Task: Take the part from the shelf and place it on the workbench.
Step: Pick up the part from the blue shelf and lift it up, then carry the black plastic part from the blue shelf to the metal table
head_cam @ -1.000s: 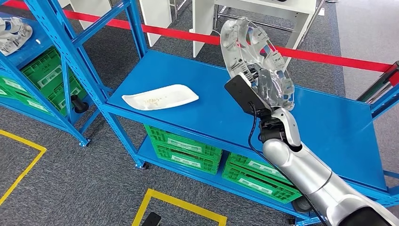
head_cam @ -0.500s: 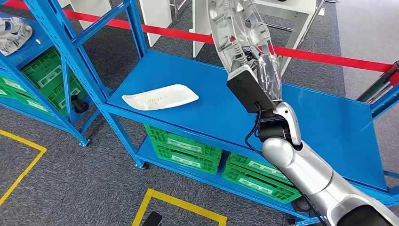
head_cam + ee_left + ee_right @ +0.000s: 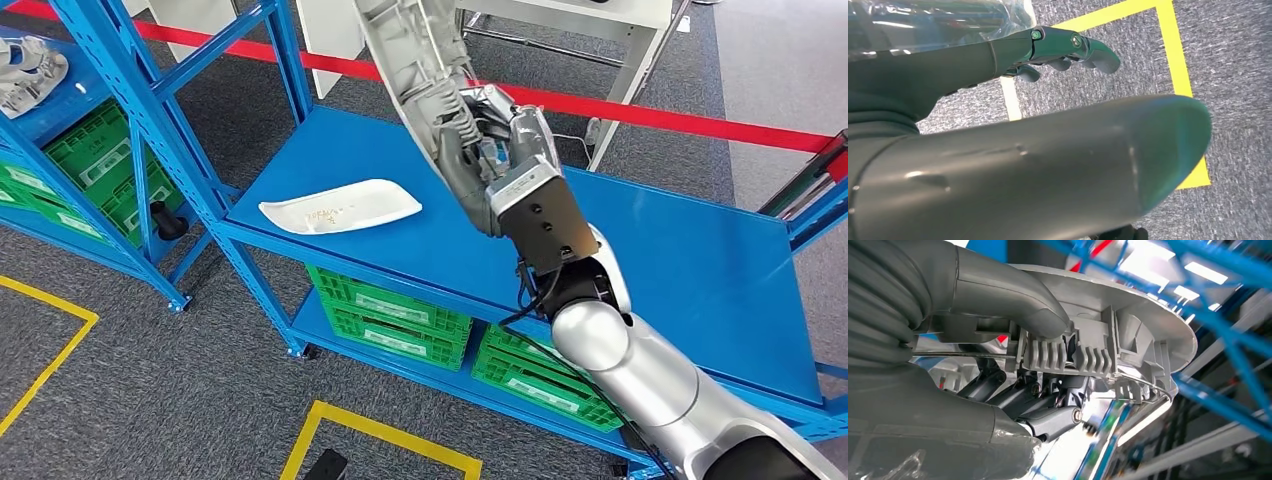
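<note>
The right hand (image 3: 500,135) has the part (image 3: 425,85) clamped and lifted up over the blue workbench (image 3: 700,270), not touching the top at all. The part is a grey moulded plastic piece, sort of a long, curved panel with ribs and clips, and in the head view it's turned nearly edge-on, running up out of the top of the picture. From the right wrist view you can see the grip pretty well: the thick grey thumb (image 3: 1013,300) presses on one face of the part (image 3: 1128,335), and the darker fingers (image 3: 1048,410) curl in against the other side, so it's pinched between them. The silver right arm (image 3: 640,390) comes up from the lower right across the bench. A white tray (image 3: 340,207) lies flat on the bench top, off to the left of the hand and well apart from it. Green crates (image 3: 400,310) sit on the lower level under the bench, and the blue shelf (image 3: 130,110) stands just to the left. The left hand (image 3: 1068,47) hangs over grey carpet with yellow tape (image 3: 1178,65) on it, fingers loosely out and holding nothing.
</note>
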